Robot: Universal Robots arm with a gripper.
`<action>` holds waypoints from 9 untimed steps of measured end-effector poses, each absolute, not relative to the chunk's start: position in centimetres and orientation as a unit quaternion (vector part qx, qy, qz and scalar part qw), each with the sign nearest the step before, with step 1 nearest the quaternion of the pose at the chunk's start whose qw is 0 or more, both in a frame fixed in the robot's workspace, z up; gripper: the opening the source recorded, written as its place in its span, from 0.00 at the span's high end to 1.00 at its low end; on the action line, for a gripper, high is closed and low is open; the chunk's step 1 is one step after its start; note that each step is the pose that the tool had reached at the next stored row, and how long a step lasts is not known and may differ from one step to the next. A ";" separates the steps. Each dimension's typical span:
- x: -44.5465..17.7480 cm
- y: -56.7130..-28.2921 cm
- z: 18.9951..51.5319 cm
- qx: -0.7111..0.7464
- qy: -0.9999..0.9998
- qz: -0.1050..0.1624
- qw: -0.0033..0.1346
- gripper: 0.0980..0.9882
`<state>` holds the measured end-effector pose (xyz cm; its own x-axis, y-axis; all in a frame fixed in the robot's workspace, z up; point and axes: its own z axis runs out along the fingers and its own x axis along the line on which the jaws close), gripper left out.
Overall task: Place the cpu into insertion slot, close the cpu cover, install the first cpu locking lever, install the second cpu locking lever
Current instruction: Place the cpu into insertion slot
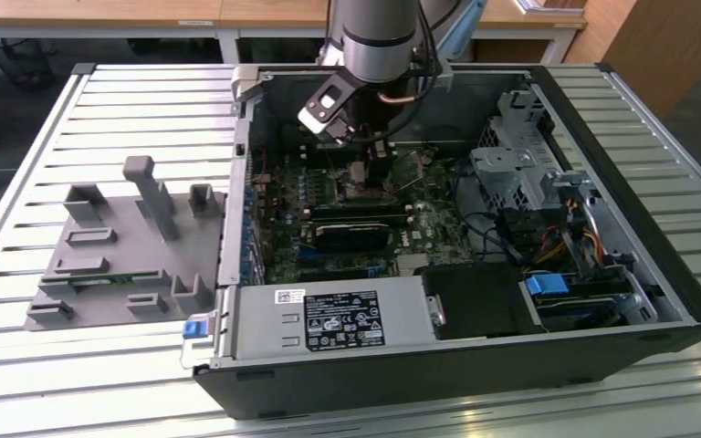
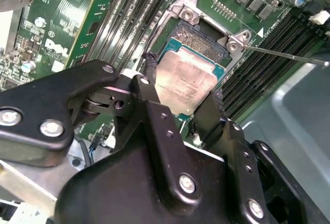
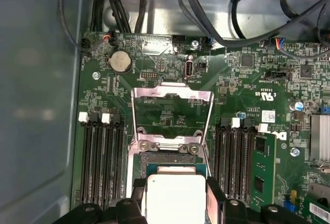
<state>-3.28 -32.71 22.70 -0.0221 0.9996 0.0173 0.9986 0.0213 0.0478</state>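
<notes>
Your cpu shows a silvery-beige face edged in teal; the gripper is black. The circuit board is green, the cpu cover silver, the memory slots black. In the exterior view, a grey tray sits at nine o'clock of the black case, on a white-slatted striped table.

This is looking like a robotics lab or test workshop: an industrial arm is reaching down, its end effector hanging inside an opened computer case whose green circuit board, cables and drive cages are lying bare around it. The case is sitting on a slatted metal desk. A grey moulded parts fixture is resting outside the case, well apart from the end effector, and wooden worktables are standing beyond it.
</notes>
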 end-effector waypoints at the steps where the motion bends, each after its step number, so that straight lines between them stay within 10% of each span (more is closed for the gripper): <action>1: -3.3 -32.7 22.6 0.701 0.713 0.023 0.011 0.50; 9: -3.5 -32.6 21.7 0.704 0.709 0.023 0.011 0.50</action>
